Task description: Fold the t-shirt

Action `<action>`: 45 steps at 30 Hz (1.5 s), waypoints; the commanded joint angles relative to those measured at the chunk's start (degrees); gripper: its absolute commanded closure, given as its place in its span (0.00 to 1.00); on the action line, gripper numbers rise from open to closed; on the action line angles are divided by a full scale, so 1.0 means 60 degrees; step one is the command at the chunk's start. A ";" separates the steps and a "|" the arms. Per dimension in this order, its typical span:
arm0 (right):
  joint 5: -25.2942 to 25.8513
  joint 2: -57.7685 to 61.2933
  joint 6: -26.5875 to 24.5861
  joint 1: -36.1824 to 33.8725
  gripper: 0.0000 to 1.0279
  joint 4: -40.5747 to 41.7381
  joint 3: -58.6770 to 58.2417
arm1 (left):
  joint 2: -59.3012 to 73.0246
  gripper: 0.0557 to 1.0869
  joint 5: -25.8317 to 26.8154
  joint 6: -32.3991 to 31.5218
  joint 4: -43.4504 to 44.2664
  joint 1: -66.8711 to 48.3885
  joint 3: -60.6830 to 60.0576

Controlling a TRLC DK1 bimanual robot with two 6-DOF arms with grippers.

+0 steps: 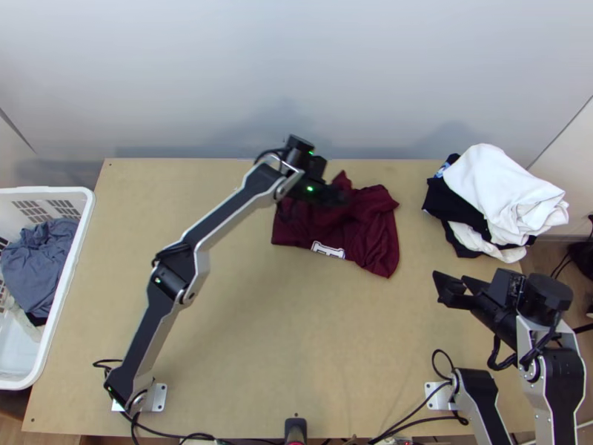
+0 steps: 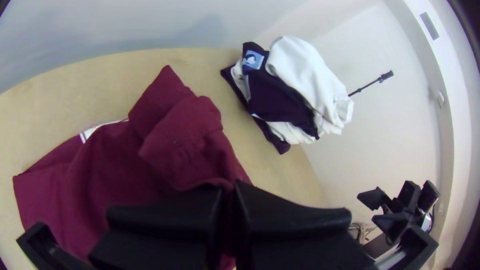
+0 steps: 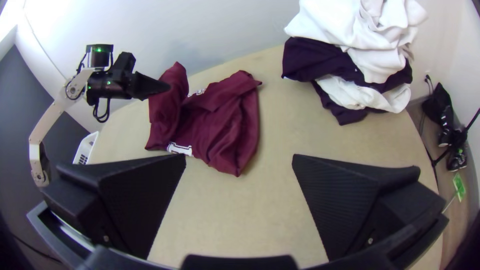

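Top-down and wrist views: L gripper (image 2: 229, 187) had its fingers pressed together on a raised fold of the maroon t-shirt (image 1: 379, 231). The tee was bunched and part-doubled below and around those fingertips, w/ white lettering (image 1: 328, 250) showing on the near side. R gripper (image 1: 450, 283), its fingers spread apart & holding nothing, was well apart from the tee, to its near right.

Main risk: w/ one pinch on loose fabric, a lift or pull could've dragged the whole bundle or let the fold slip out — more creases, no clean edge. Under-layers might also have rucked up if caught w/ the top one.

Nearby: the wall (image 1: 222, 81) rose just past L gripper, limiting reach that way. A pile of white and dark clothes (image 1: 489, 182) lay beyond R gripper, toward the wall — a wide swing might've snagged it. Laundry basket (image 1: 44, 190): far left of L gripper, past the L arm (image 1: 174, 274).
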 commanded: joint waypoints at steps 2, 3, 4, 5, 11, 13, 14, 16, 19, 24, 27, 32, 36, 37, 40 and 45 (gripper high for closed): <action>-0.0080 -0.0111 0.0004 -0.0391 0.04 -0.0025 -0.0079 | 0.0485 0.96 -0.0013 -0.0132 0.0982 -0.0711 0.0095; -0.0095 -0.0111 -0.0011 -0.0405 0.04 -0.0025 -0.0108 | 0.0558 0.90 -0.0013 -0.0073 0.0997 -0.0799 0.0095; -0.0095 -0.0111 -0.0011 -0.0420 0.04 -0.0025 -0.0138 | 0.0602 0.74 -0.0013 -0.0073 0.1026 -0.0858 0.0109; -0.0124 -0.0111 -0.0011 -0.0420 0.04 -0.0025 -0.0152 | 0.0661 0.51 0.0002 -0.0117 0.1114 -0.0917 0.0109; -0.0256 -0.0067 -0.0040 -0.0405 0.04 0.0019 -0.0226 | 0.0705 0.07 0.0002 -0.1231 0.1744 -0.1092 0.0226; -0.0285 -0.0038 -0.0040 -0.0376 0.04 0.0093 -0.0284 | 0.0632 0.06 0.0002 -0.1861 0.2139 -0.1092 0.0226; -0.0300 -0.0023 -0.0040 -0.0361 0.04 0.0107 -0.0313 | 0.0617 0.06 0.0104 -0.2315 0.2476 -0.1048 0.0226; -0.0315 -0.0008 -0.0040 -0.0317 0.04 0.0195 -0.0357 | 0.0617 0.06 0.0632 -0.3208 0.3179 -0.0931 0.0226; -0.0344 0.0050 -0.0040 -0.0259 0.04 0.0224 -0.0387 | 0.0661 0.06 0.0676 -0.3282 0.3516 -0.0873 0.0226; -0.0403 0.0094 -0.0040 -0.0142 0.04 0.0254 -0.0387 | 0.0690 0.07 0.0866 -0.2637 0.3267 -0.0462 0.0095; -0.0417 0.0123 -0.0026 -0.0098 0.04 0.0283 -0.0401 | 0.0675 0.06 0.0866 -0.1407 0.2520 -0.0228 0.0065; -0.0417 0.0123 0.0018 -0.0068 0.04 0.0298 -0.0387 | 0.0763 0.52 0.0676 -0.0513 0.1817 -0.0067 -0.0052; -0.0417 0.0167 0.0018 -0.0024 0.04 0.0298 -0.0387 | 0.1012 0.96 0.0207 -0.0337 0.1861 -0.0126 -0.0052; -0.0417 0.0182 0.0033 -0.0010 0.04 0.0298 -0.0387 | 0.1086 0.96 0.0177 -0.0249 0.1861 -0.0169 -0.0052; -0.0432 0.0197 0.0033 0.0005 0.04 0.0298 -0.0357 | 0.1261 0.96 -0.0072 0.0146 0.1861 -0.0389 -0.0052; -0.0447 0.0241 0.0048 0.0034 0.04 0.0298 -0.0299 | 0.1525 0.96 -0.0657 0.1670 0.1597 -0.0931 -0.0052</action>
